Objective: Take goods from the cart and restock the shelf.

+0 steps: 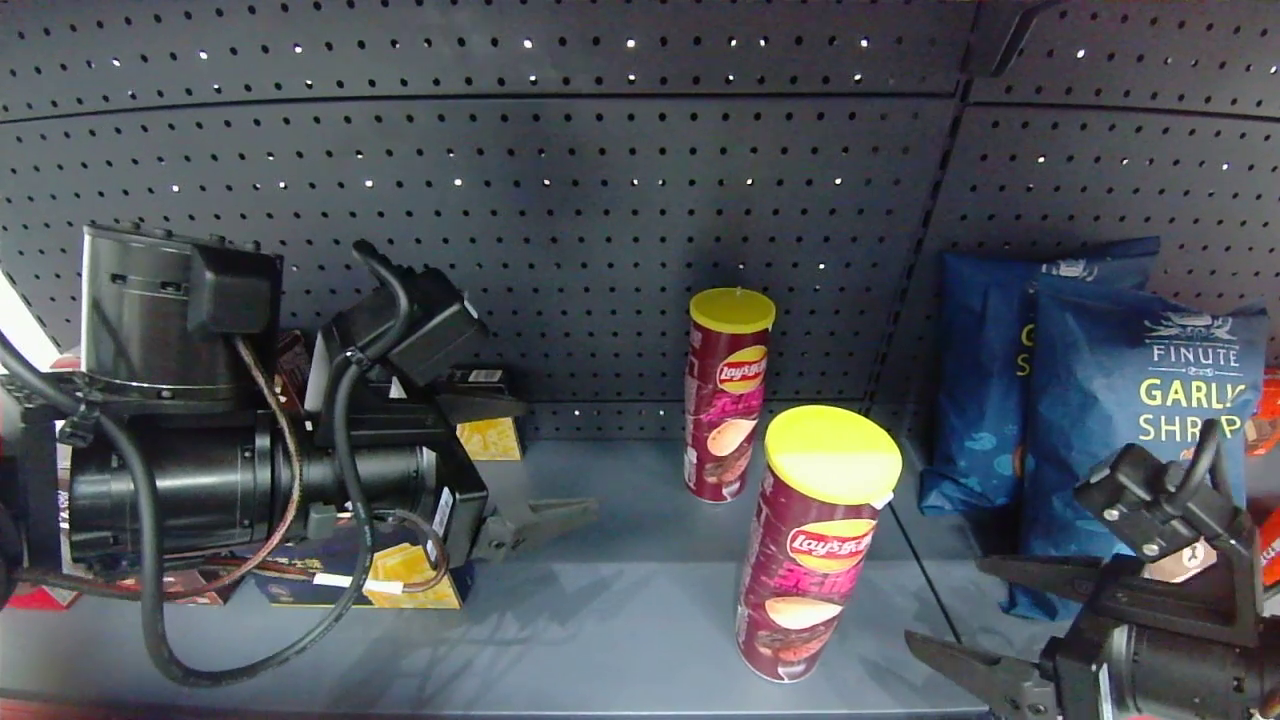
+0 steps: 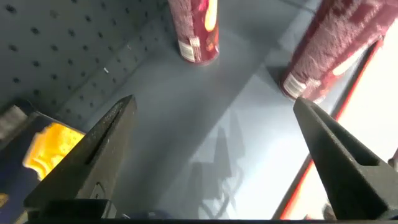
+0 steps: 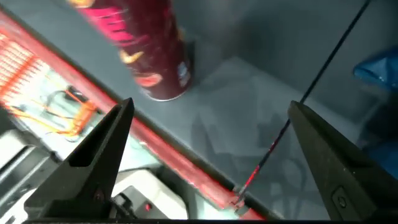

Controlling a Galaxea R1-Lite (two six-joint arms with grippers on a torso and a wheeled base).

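Grey shelf [image 1: 620, 610] lies below. My left pincer [image 1: 560, 460] and right pincer [image 1: 945, 602] both gape empty, with two chip cans [image 1: 815, 545] standing between them.

- A dark perforated back panel [image 1: 600, 250] is running across the rear, with pinpoints of light showing through some of its holes.
- A slotted upright strip [image 1: 925, 250] is dividing that panel from the next one on the right.
- Two blue snack bags [image 1: 1130, 400] are standing upright on the right, the front one overlapping the one behind.
- A dark box with yellow patches [image 1: 410, 585] is lying flat on the left, and a second box [image 1: 490, 438] of the same look is sitting behind it, near the panel.
- An orange-red packet [image 1: 1268, 410] is peeking in at the far right edge, just beside the bags.
- Orange cables [image 3: 56, 106] are lying in a loose tangle low down.
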